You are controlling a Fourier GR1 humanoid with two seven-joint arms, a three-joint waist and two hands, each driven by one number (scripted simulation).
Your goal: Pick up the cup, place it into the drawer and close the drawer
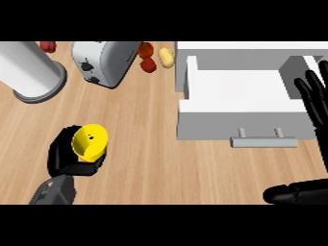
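A yellow cup (90,141) lies tilted in my left hand (65,156), whose black fingers and thumb curl round it above the wooden counter at lower left. The white drawer (195,91) stands pulled open at the right, its inside bare and its grey handle (263,141) facing me. My right hand (326,103) is open at the far right edge, fingers straight and pointing up beside the drawer's right wall, with the thumb low at the bottom right.
A white cylinder on a grey base (26,72) stands at the upper left. A silver toaster (104,61) sits behind the middle. Red and yellow produce (156,57) lies by the drawer's back left corner.
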